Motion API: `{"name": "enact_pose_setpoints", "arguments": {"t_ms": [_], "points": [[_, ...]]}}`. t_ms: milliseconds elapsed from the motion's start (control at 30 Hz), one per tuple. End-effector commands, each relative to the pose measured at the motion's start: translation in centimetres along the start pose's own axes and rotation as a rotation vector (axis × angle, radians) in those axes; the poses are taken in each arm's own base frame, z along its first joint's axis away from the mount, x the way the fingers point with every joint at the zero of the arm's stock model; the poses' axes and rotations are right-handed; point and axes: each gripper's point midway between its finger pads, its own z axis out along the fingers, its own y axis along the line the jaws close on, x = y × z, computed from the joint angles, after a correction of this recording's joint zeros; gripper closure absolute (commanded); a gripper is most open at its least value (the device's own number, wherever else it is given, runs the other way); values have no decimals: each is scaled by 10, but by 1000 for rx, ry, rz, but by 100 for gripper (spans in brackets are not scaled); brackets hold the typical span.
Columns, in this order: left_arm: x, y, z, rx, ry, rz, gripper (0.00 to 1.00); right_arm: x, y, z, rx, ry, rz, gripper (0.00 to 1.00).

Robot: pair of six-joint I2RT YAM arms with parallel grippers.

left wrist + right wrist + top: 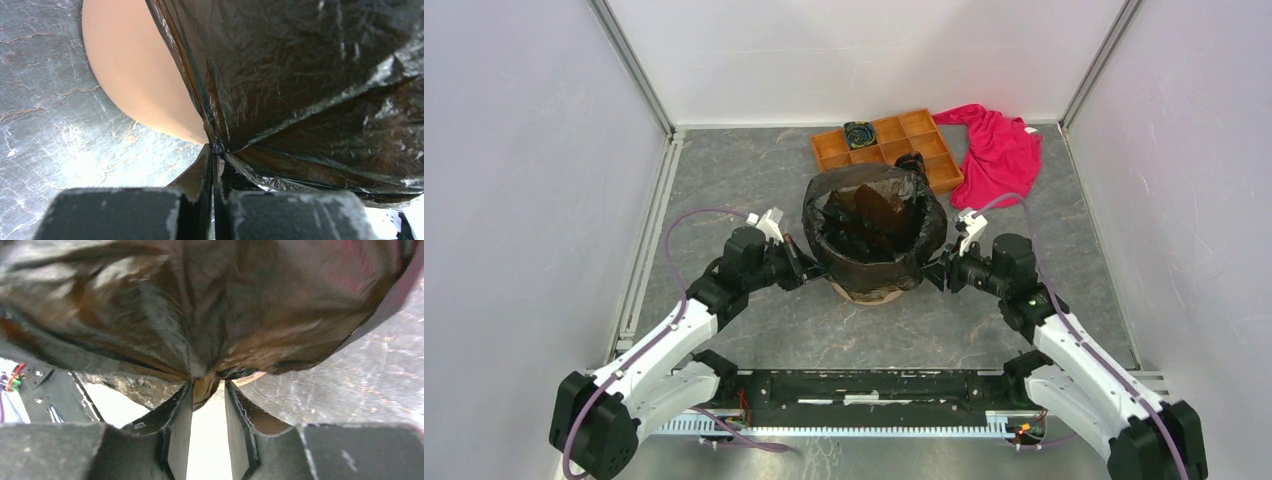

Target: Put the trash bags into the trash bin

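The black trash bag (pixel 874 215) sits in the trash bin and folds down over its rim; only the bin's light-orange base (pixel 869 293) shows below the film. My left gripper (pixel 806 268) is at the bin's left side, shut on a fold of the bag's skirt. The left wrist view shows the pinched film (pixel 310 75) at my jaw tips (pixel 216 150) beside the bare bin wall (pixel 135 75). My right gripper (pixel 932 275) is at the bin's right side. Its jaws (pixel 207 387) stand apart, with a bunch of bag film (pixel 200 305) hanging loose between the tips.
A flat orange compartment tray (pixel 929 150) lies behind the bin with a small coiled black roll (pixel 860 134) in one cell. A red cloth (pixel 999 150) lies at the back right. White enclosure walls stand on three sides.
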Motion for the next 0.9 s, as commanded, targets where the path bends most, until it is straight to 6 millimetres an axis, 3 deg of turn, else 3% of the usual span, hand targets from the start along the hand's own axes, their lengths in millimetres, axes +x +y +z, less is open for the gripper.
{"name": "enact_pose_setpoints", "arguments": {"t_ms": [0, 100, 200, 333, 467, 533, 567, 667, 700, 767, 867], "points": [[0, -2, 3, 11, 3, 8, 98, -8, -7, 20, -13, -94, 39, 70], [1, 6, 8, -15, 10, 3, 98, 15, -27, 25, 73, 6, 39, 73], [1, 11, 11, -40, 19, 19, 98, 20, -43, 13, 178, 97, -14, 67], [-2, 13, 11, -65, 26, 66, 98, -7, -65, -25, 389, 80, -110, 40], [-4, 11, 8, -69, 37, 135, 96, -62, -81, -61, 585, -2, -183, 12], [-8, 11, 3, -91, 30, 166, 84, -92, -81, -63, 596, -43, -212, 6], [-12, 9, -2, -99, 9, 184, 74, -107, -79, -61, 588, -72, -226, 4], [-29, -5, -26, -81, -103, 248, 35, -130, -82, -44, 538, -98, -203, 3], [-35, -12, -35, -67, -138, 273, 28, -136, -79, -36, 493, -115, -178, 3], [-43, -25, -52, -57, -175, 317, 20, -139, -81, -26, 445, -136, -136, 3], [-55, -43, -76, -56, -228, 371, 15, -132, -82, -14, 389, -132, -86, 3]]}}
